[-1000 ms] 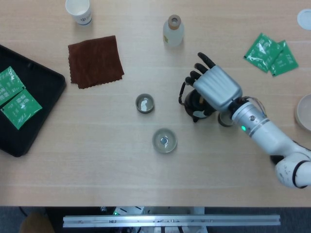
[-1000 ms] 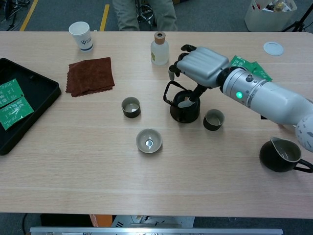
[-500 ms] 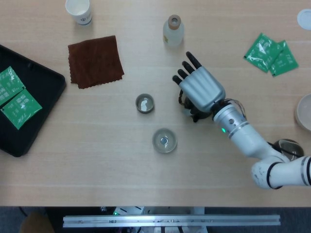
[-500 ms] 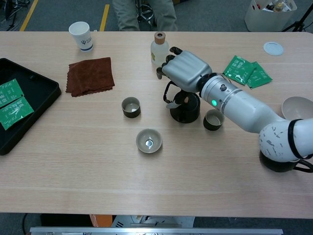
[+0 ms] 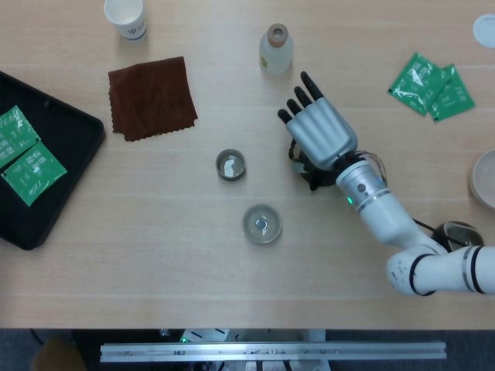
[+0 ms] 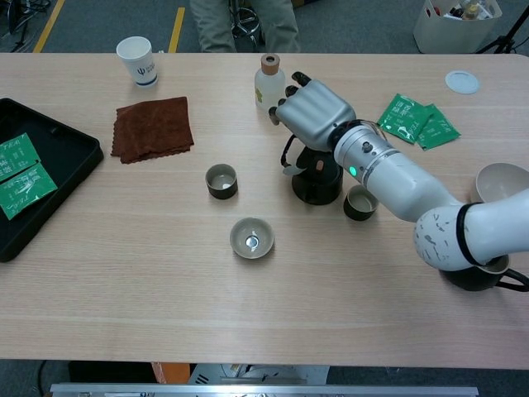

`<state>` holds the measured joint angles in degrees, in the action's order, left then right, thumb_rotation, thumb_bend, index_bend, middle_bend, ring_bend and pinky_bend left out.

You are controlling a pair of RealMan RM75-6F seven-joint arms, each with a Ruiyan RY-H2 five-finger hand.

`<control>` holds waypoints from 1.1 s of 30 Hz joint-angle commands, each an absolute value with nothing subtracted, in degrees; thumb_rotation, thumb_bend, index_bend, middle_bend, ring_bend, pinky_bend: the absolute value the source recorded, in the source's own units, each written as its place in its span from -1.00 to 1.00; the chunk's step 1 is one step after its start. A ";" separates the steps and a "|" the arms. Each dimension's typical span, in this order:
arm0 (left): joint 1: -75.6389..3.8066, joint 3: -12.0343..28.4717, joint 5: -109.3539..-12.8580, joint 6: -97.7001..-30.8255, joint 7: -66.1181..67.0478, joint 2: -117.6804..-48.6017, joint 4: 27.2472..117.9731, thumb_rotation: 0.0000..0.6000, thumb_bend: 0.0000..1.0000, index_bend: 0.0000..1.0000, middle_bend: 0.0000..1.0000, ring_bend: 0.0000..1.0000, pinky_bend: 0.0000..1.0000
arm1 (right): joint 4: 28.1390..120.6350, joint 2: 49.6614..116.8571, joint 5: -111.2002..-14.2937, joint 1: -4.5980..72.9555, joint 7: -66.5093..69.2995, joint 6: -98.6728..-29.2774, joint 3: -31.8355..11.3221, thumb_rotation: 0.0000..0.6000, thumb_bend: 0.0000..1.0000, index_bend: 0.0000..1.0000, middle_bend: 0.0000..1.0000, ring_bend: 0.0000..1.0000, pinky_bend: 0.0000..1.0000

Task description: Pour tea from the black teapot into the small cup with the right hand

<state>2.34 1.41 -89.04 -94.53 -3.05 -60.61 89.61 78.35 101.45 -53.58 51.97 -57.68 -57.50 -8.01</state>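
Note:
The black teapot (image 6: 318, 187) stands on the table, its wire handle (image 6: 287, 152) up on its left side. My right hand (image 6: 315, 117) hovers over it with fingers stretched out and apart, palm down, covering most of the pot (image 5: 305, 165) in the head view. The thumb reaches down near the handle; I cannot see whether it touches. A small dark cup (image 6: 221, 180) sits left of the teapot, also seen as the cup (image 5: 230, 165) from above. Another small cup (image 6: 360, 202) stands just right of the pot. My right hand (image 5: 319, 133) holds nothing I can see.
A shallow glazed dish (image 6: 251, 237) lies in front of the cups. A small bottle (image 6: 269, 82) stands just behind the hand. A brown cloth (image 6: 152, 127), paper cup (image 6: 138, 60), black tray (image 6: 50, 178), green packets (image 6: 415, 121), pale bowl (image 6: 501, 182) and dark pitcher (image 6: 475, 270) ring the area.
My right hand swung left over the teapot and its fingers straightened out. The forearm now comes in from the lower right. The teapot has shifted slightly to the right and back.

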 commanded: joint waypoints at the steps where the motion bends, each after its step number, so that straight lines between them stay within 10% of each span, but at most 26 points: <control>1: 2.27 1.41 -89.09 -94.41 -3.11 -60.67 89.50 1.00 -0.41 -0.50 -0.49 -0.66 -0.83 | 78.24 101.03 -53.16 51.83 -57.77 -57.91 -8.07 0.21 -0.82 -0.44 -0.38 -0.68 -0.89; 33: 1.43 1.26 -89.65 -93.20 -3.25 -61.44 88.82 1.00 -0.41 -0.50 -0.49 -0.66 -0.83 | 83.99 91.29 -47.68 48.18 -53.28 -57.90 -6.30 0.35 -0.81 -0.44 -0.38 -0.68 -0.89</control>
<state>1.42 1.27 -89.65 -93.18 -3.23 -61.45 88.82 83.77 91.44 -47.73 48.18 -53.80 -58.18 -6.26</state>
